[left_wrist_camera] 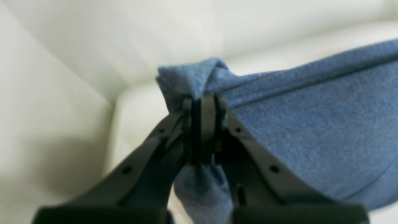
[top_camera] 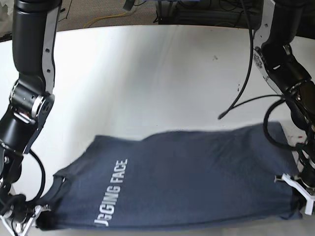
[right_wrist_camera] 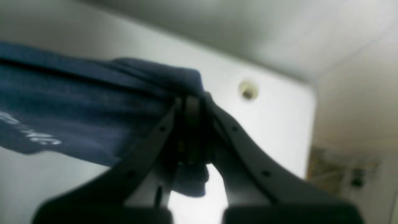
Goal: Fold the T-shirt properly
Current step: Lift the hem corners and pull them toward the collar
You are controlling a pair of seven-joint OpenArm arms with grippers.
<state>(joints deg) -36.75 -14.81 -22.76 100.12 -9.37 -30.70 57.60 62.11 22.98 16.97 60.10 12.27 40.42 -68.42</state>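
Note:
The T-shirt, dark navy-grey with white lettering, spreads across the near part of the white table, its near edge raised at both ends. My left gripper on the base view's right pinches one near corner. In the left wrist view the left gripper is shut on a bunched fold of the T-shirt. My right gripper holds the opposite near corner at the base view's left. Seen from the right wrist, the right gripper is shut on the T-shirt cloth.
A black cable hangs from the arm on the right and loops back to it above the tabletop. A small hole marks the table surface. Wires and floor clutter lie beyond the table's far edge.

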